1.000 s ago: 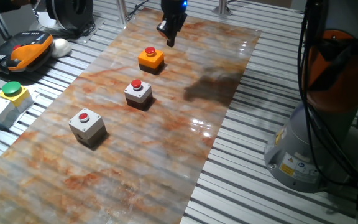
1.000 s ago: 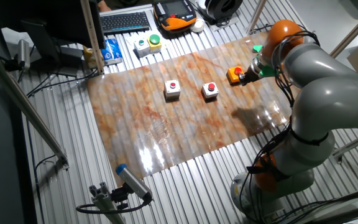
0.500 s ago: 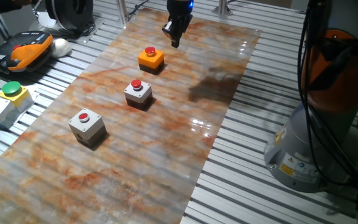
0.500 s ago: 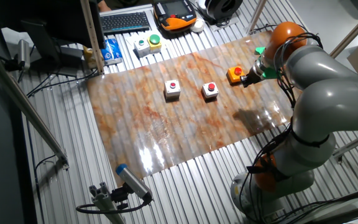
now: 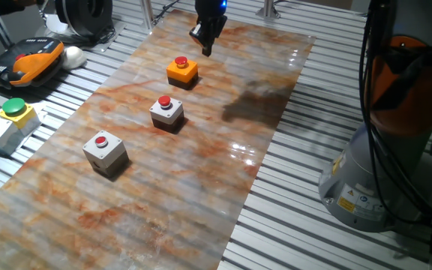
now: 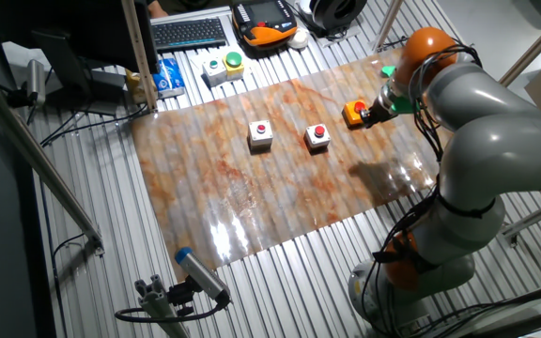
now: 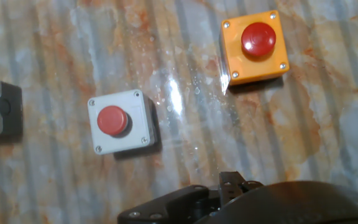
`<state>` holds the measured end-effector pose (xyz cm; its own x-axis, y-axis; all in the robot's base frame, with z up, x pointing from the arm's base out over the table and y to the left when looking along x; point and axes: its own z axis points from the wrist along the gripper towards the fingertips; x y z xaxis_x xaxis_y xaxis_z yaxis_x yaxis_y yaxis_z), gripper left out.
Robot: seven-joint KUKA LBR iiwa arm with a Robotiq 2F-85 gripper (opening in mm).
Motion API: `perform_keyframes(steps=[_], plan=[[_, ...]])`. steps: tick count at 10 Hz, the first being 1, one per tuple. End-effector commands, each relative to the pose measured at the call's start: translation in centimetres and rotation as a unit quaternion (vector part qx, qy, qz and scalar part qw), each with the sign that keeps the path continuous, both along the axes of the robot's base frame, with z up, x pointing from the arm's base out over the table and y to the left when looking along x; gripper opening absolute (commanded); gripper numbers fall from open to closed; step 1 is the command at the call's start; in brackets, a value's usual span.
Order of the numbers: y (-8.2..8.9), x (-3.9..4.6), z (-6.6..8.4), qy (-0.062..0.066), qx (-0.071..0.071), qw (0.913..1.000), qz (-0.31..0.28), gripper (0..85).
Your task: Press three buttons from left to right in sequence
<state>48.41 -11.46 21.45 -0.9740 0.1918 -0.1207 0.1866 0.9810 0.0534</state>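
Observation:
Three boxes with red buttons stand in a row on the marbled board. In one fixed view the grey-white box (image 5: 105, 150) is nearest, a second grey-white box (image 5: 166, 111) is in the middle, and the flat orange box (image 5: 182, 70) is farthest. My gripper (image 5: 206, 48) hangs just beyond the orange box, above the board, touching none of them. The other fixed view shows the gripper (image 6: 368, 116) right of the orange box (image 6: 354, 112). The hand view looks down on the orange box (image 7: 254, 45) and the middle box (image 7: 117, 121). The first fixed view shows the fingertips clearly.
A grey box with a green button and yellow top (image 5: 6, 118) sits off the board's left side, near an orange-and-black pendant (image 5: 25, 60). A keyboard (image 6: 189, 33) lies behind. The arm's own base (image 5: 377, 176) stands right of the board (image 5: 201, 187).
Half a second ago the gripper had shifted slightly right past the orange box. It is now back about where it was a second ago. The buttons have not moved.

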Motion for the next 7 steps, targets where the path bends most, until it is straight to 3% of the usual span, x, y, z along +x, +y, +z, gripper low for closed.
perform_keyframes(steps=[1,5,7], plan=[[0.2,0.46,0.2,0.003,-0.006,1.0,-0.005,0.0],[0.9,2.17,0.8,0.009,-0.011,0.9997,-0.019,0.0],[1.0,2.4,0.9,0.012,-0.009,0.9997,-0.022,0.0]])
